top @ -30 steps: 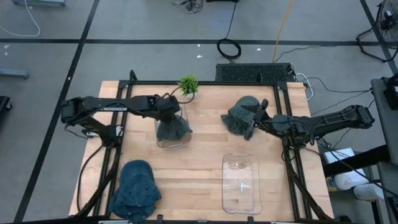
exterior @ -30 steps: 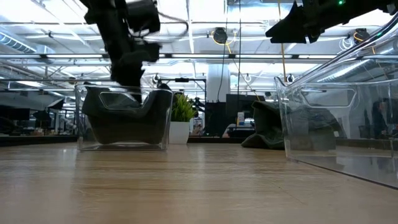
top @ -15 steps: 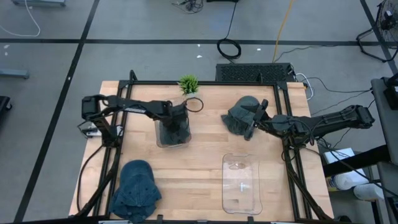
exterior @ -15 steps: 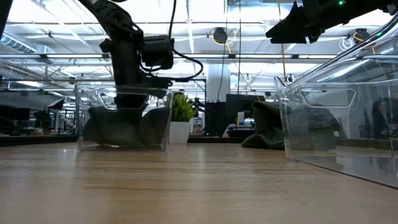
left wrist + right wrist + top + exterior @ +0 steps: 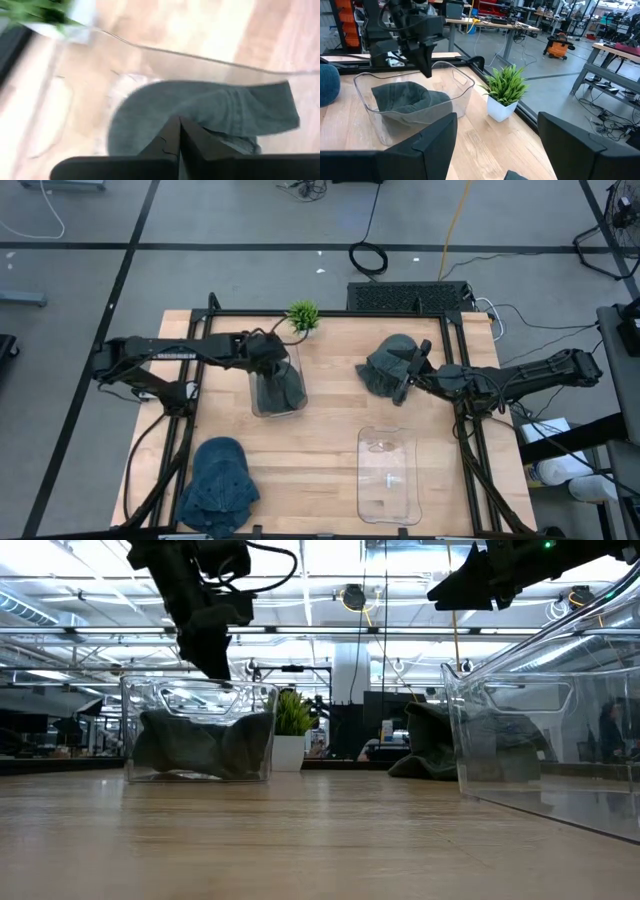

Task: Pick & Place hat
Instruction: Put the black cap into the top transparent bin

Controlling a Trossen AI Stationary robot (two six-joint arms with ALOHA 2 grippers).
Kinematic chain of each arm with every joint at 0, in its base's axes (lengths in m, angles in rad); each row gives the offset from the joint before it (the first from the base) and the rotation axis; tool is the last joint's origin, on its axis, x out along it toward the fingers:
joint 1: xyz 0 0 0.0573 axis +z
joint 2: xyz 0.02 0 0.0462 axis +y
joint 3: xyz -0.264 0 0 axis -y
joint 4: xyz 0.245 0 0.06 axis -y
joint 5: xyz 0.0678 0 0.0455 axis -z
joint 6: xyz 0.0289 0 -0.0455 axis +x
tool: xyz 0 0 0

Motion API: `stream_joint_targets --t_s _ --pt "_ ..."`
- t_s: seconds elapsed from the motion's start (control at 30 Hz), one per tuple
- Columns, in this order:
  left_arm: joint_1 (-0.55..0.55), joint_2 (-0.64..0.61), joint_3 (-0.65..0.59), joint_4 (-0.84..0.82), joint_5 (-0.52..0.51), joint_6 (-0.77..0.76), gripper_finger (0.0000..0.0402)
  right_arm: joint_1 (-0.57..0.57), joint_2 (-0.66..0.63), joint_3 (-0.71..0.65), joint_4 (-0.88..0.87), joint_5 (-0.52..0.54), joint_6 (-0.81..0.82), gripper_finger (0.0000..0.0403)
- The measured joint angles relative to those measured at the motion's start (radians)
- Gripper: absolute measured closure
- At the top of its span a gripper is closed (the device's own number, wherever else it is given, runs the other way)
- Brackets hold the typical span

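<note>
One grey hat [image 5: 278,390] is seen lying inside the clear bin [image 5: 293,406] at the back left of the table [image 5: 320,440], slumped against its walls. The left gripper [image 5: 215,668] is held just above the bin's rim, its jaws pressed shut on nothing, so the drop there is judged complete. A straight lift away is advised, so the cloth is not snagged and the potted plant [image 5: 303,316] just behind the bin is not knocked. The right gripper [image 5: 404,388] is poised with its jaws spread wide at a second grey hat [image 5: 385,365] near the back right; no grip is shown. A blue hat [image 5: 218,476] and an empty clear bin [image 5: 389,477] are left at the front
</note>
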Motion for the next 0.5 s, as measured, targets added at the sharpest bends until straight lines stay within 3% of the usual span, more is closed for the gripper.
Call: stream_joint_targets --t_s 0.27,0.5 --pt "0.012 0.075 -0.031 0.002 -0.012 0.002 0.0397 0.000 0.000 0.000 -0.005 0.000 0.005 0.0140" --pt "0.031 0.204 -0.064 0.051 0.071 -0.020 0.0396 0.000 0.000 0.000 -0.007 0.000 0.008 0.0140"
